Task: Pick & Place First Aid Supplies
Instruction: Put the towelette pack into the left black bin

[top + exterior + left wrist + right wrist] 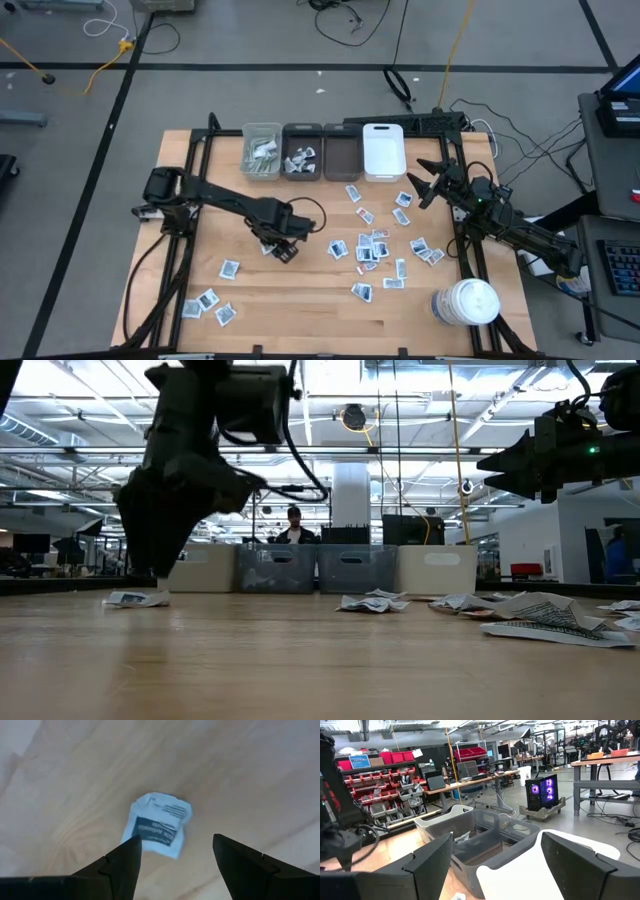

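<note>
Sachets (pixel 372 247) are scattered all over the wooden table (pixel 300 300), most of them in a loose bunch between the two arms, a few more off in the near-left corner (pixel 208 303). One sachet (pixel 158 823) lies flat on the wood right under the left gripper (pixel 279 243), just ahead of its fingers (pixel 125 865), which are spread with nothing between them. It has a dark printed band with white lettering, too small to read.

Nothing else sits close to that gripper, so nothing blocks it. Beyond it, along the far edge, stands a row of four small bins (pixel 324 151), two with wrappers already inside.

The right gripper (pixel 428 181) hangs in the air next to the white bin (pixel 383 150), fingers spread wide, empty. A big white jar (pixel 466 302) stands well clear of it by the near-right corner. A person (pixel 293 526) shows in the room behind the bins.
</note>
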Robot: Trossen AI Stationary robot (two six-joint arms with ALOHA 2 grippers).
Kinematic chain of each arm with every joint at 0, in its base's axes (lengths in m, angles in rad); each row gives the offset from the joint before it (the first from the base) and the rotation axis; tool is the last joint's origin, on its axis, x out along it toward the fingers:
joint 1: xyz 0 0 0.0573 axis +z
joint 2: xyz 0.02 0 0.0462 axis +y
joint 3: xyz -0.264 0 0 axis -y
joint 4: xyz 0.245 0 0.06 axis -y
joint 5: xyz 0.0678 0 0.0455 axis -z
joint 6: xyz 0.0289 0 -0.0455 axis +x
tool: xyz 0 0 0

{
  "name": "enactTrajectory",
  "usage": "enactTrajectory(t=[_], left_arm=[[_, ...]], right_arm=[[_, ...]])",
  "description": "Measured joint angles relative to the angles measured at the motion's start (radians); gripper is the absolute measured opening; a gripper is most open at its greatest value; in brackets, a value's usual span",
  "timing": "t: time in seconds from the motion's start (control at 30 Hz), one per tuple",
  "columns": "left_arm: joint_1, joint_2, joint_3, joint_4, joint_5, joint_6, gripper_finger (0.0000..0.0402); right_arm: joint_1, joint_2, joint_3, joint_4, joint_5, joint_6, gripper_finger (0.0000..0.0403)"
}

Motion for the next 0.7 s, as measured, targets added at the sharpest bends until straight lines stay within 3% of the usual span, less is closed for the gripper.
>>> enactTrajectory(t=[0.37, 0.5, 0.7], left_arm=[[-0.001, 0.084, 0.0, 0.053, 0.009, 0.067, 0.0241], [-0.001, 0.085, 0.0, 0.063, 0.009, 0.072, 0.0191], [-0.001, 0.084, 0.0, 0.067, 0.01, 0.096, 0.0077]], right_arm=[[0.0, 0.0, 0.0, 0.0, 0.0, 0.0, 0.0297], [0.0, 0.0, 0.0, 0.0, 0.0, 0.0, 0.0297], [0.0, 0.0, 0.0, 0.0, 0.0, 0.0, 0.0297]])
